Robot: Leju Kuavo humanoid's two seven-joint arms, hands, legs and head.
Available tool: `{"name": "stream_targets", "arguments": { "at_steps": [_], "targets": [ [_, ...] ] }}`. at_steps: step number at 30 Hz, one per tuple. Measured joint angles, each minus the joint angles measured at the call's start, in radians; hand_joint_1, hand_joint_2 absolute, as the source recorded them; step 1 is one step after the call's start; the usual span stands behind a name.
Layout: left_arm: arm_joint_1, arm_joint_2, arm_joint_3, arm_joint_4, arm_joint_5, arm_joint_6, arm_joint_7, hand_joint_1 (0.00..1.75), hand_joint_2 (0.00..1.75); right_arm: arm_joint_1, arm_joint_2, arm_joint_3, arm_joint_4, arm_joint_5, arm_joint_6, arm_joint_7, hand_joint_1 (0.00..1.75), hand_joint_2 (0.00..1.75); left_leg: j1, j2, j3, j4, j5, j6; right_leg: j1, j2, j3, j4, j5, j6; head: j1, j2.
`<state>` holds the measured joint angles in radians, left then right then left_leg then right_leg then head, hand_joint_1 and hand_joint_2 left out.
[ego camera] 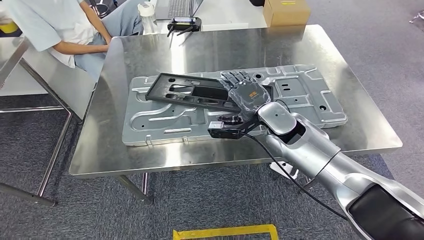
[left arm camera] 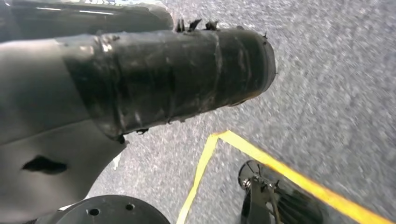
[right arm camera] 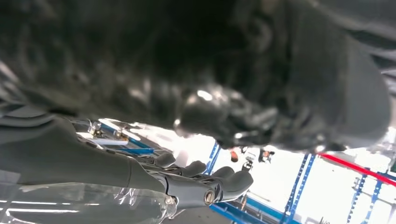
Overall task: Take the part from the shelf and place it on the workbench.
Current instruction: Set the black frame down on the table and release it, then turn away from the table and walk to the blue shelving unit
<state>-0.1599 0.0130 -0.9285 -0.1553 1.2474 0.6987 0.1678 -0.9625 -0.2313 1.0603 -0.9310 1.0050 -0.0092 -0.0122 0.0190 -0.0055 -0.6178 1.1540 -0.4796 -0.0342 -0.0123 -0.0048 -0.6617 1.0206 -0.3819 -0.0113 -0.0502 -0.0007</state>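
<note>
A long black plastic part lies slanted on a grey stamped metal panel on the steel workbench. My right hand lies over the part's right end, fingers stretched across its top, not gripping it. The right wrist view has my right hand's own dark thumb close to the camera, with blue racks behind. My left hand hangs over the grey floor; I cannot tell how its fingers lie.
A seated person is at the bench's far left corner. A cardboard box, a black device and a bottle stand beyond the far edge. Yellow floor tape runs in front of the bench.
</note>
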Motion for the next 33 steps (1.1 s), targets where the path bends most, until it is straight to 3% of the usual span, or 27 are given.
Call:
{"name": "stream_targets", "arguments": {
  "at_steps": [2,3,5,6,8,10,11,12,14,16,17,18,20,21,22,23,25,26,27,28,29,30,31,33],
  "targets": [
    [-0.002,0.002,0.000,0.000,0.000,0.000,-0.003,0.00,0.00,-0.001,-0.001,0.000,0.000,0.000,-0.001,0.000,0.00,0.00,-0.005,-0.003,0.062,-0.097,-0.013,0.009,0.000,-0.001,-0.018,0.009,0.013,0.014,0.001,0.000],
    [-0.003,0.002,0.000,0.000,0.000,-0.001,-0.004,0.00,0.00,-0.001,-0.002,-0.001,-0.001,0.000,-0.001,0.000,0.00,0.00,-0.008,-0.004,0.070,-0.117,-0.023,0.016,0.002,-0.002,-0.021,0.010,0.020,0.020,0.001,0.000],
    [-0.002,0.002,0.000,0.000,0.000,-0.001,-0.007,0.00,0.00,-0.001,-0.004,-0.001,0.000,0.000,-0.001,0.000,0.00,0.00,-0.008,-0.002,0.063,-0.123,-0.014,0.034,0.002,-0.002,-0.024,0.010,0.030,0.032,0.002,0.000],
    [-0.002,0.002,0.000,0.000,0.000,-0.001,-0.007,0.00,0.00,-0.001,-0.005,-0.001,0.000,0.000,0.000,0.000,0.00,0.00,-0.007,0.000,0.058,-0.124,-0.005,0.044,0.001,-0.001,-0.030,0.019,0.018,0.037,0.002,0.000],
    [-0.003,0.002,0.000,0.000,0.000,-0.001,-0.006,0.00,0.00,0.000,-0.007,-0.001,0.000,0.000,0.000,0.000,0.00,0.00,-0.005,0.004,0.040,-0.127,0.015,0.061,-0.002,0.001,-0.057,0.090,-0.056,0.043,0.003,0.000],
    [-0.003,0.003,0.000,0.000,0.000,0.000,-0.006,0.00,0.00,0.001,-0.008,-0.001,0.000,0.000,0.000,0.000,0.00,0.00,-0.007,0.005,0.014,-0.126,0.035,0.069,-0.003,0.002,-0.091,0.218,-0.149,0.047,0.003,0.000],
    [-0.003,0.003,0.000,0.000,0.000,0.000,-0.006,0.00,0.00,0.003,-0.009,-0.001,0.000,0.000,0.000,0.000,0.00,0.00,-0.008,0.005,-0.001,-0.126,0.045,0.070,-0.003,0.002,-0.098,0.269,-0.168,0.048,0.003,0.000],
    [-0.003,0.003,0.000,0.000,0.000,0.000,-0.007,0.00,0.00,0.005,-0.010,-0.001,0.000,0.000,0.000,0.000,0.00,0.00,-0.009,0.005,-0.015,-0.125,0.056,0.069,-0.003,0.002,-0.089,0.292,-0.164,0.047,0.003,0.000],
    [-0.003,0.003,0.000,0.000,0.000,0.001,-0.009,0.00,0.00,0.007,-0.010,-0.001,0.000,0.000,0.001,0.000,0.00,0.00,-0.011,0.004,-0.041,-0.124,0.077,0.065,-0.001,0.002,-0.021,0.236,-0.117,0.040,0.003,0.000],
    [-0.003,0.003,0.000,0.000,0.000,0.001,-0.010,0.00,0.00,0.005,-0.009,-0.001,-0.003,0.000,0.000,0.000,0.00,0.00,-0.012,0.002,-0.060,-0.123,0.096,0.056,0.005,0.003,0.083,0.100,-0.108,0.029,0.002,0.000],
    [-0.003,0.004,0.000,0.000,0.000,0.001,-0.010,0.00,0.00,0.004,-0.009,-0.002,-0.005,0.000,0.000,0.000,0.00,0.00,-0.012,0.002,-0.063,-0.125,0.105,0.050,0.009,0.004,0.118,0.047,-0.114,0.024,0.001,0.000],
    [-0.002,0.004,0.000,0.000,-0.001,0.001,-0.008,0.00,0.00,0.003,-0.009,-0.002,-0.007,0.000,0.000,0.000,0.00,0.00,-0.012,0.002,-0.064,-0.128,0.113,0.044,0.012,0.004,0.135,0.014,-0.122,0.020,0.002,0.000],
    [-0.002,0.005,0.000,0.000,-0.001,0.002,-0.006,0.00,0.00,0.003,-0.009,-0.003,-0.008,0.000,0.000,0.000,0.00,0.00,-0.010,0.002,-0.066,-0.137,0.129,0.032,0.014,0.002,0.130,-0.001,-0.106,0.009,0.003,0.000],
    [-0.001,0.006,0.000,0.000,-0.001,0.002,-0.006,0.00,0.00,0.003,-0.008,-0.003,-0.008,0.000,0.000,0.000,0.00,0.00,-0.010,0.001,-0.072,-0.132,0.120,0.026,0.011,0.001,0.123,-0.006,-0.096,0.001,0.005,0.000],
    [0.001,0.007,0.000,0.000,-0.001,0.002,-0.006,0.00,0.00,0.004,-0.008,-0.002,-0.008,0.000,0.000,0.000,0.00,0.00,-0.009,0.001,-0.083,-0.112,0.093,0.022,0.008,-0.001,0.114,-0.009,-0.083,-0.007,0.004,0.000],
    [0.002,0.008,0.000,0.000,-0.001,0.003,-0.008,0.00,0.00,0.004,-0.008,-0.003,-0.009,-0.001,0.000,0.000,0.00,0.00,-0.007,0.001,-0.098,-0.071,0.048,0.018,0.006,-0.003,0.103,-0.011,-0.071,-0.014,0.003,0.000],
    [0.002,0.008,0.000,0.000,0.000,0.002,-0.009,0.00,0.00,0.005,-0.007,-0.003,-0.009,-0.002,0.001,0.000,0.00,0.00,-0.005,0.001,-0.130,0.053,-0.049,0.012,0.006,-0.003,0.075,-0.010,-0.049,-0.021,0.000,0.000],
    [0.001,0.008,0.000,0.000,0.000,0.002,-0.010,0.00,0.00,0.006,-0.007,-0.003,-0.009,-0.003,0.003,0.000,0.00,0.00,-0.004,0.001,-0.138,0.112,-0.072,0.009,0.007,-0.003,0.060,-0.010,-0.038,-0.022,0.000,0.000],
    [0.000,0.009,0.000,0.000,0.000,0.002,-0.011,0.00,0.00,0.008,-0.007,-0.002,-0.009,-0.004,0.004,0.000,0.00,0.00,-0.004,0.001,-0.134,0.147,-0.069,0.008,0.007,-0.003,0.045,-0.009,-0.027,-0.021,-0.001,0.000],
    [-0.001,0.010,0.000,0.000,0.000,0.002,-0.012,0.00,0.00,0.010,-0.007,-0.002,-0.009,-0.004,0.006,0.000,0.00,0.00,-0.004,0.001,-0.116,0.152,-0.047,0.007,0.007,-0.002,0.029,-0.008,-0.016,-0.019,-0.001,0.000],
    [-0.001,0.011,0.000,0.000,0.000,0.002,-0.013,0.00,0.00,0.012,-0.007,-0.002,-0.009,-0.005,0.006,0.000,0.00,0.00,-0.004,0.001,-0.081,0.124,-0.018,0.008,0.007,-0.002,0.014,-0.005,-0.006,-0.017,-0.002,0.000],
    [-0.001,0.011,0.000,0.000,0.000,0.002,-0.012,0.00,0.00,0.012,-0.007,-0.003,-0.010,-0.005,0.006,0.000,0.00,0.00,-0.004,0.001,-0.031,0.066,-0.002,0.010,0.007,-0.002,0.001,-0.001,0.003,-0.013,-0.002,0.000],
    [-0.002,0.012,0.000,0.000,-0.001,0.002,-0.010,0.00,0.00,0.012,-0.008,-0.003,-0.011,-0.006,0.006,0.000,0.00,0.00,-0.006,0.001,0.025,-0.008,-0.005,0.013,0.007,-0.002,-0.010,0.003,0.010,-0.009,-0.001,0.000],
    [-0.005,0.013,0.000,0.000,-0.001,0.003,-0.004,0.00,0.00,0.009,-0.008,-0.005,-0.014,-0.007,0.005,0.000,0.00,0.00,-0.012,0.000,0.096,-0.116,-0.034,0.025,0.009,-0.004,-0.020,0.006,0.025,0.002,-0.001,0.000]
  ]
}}
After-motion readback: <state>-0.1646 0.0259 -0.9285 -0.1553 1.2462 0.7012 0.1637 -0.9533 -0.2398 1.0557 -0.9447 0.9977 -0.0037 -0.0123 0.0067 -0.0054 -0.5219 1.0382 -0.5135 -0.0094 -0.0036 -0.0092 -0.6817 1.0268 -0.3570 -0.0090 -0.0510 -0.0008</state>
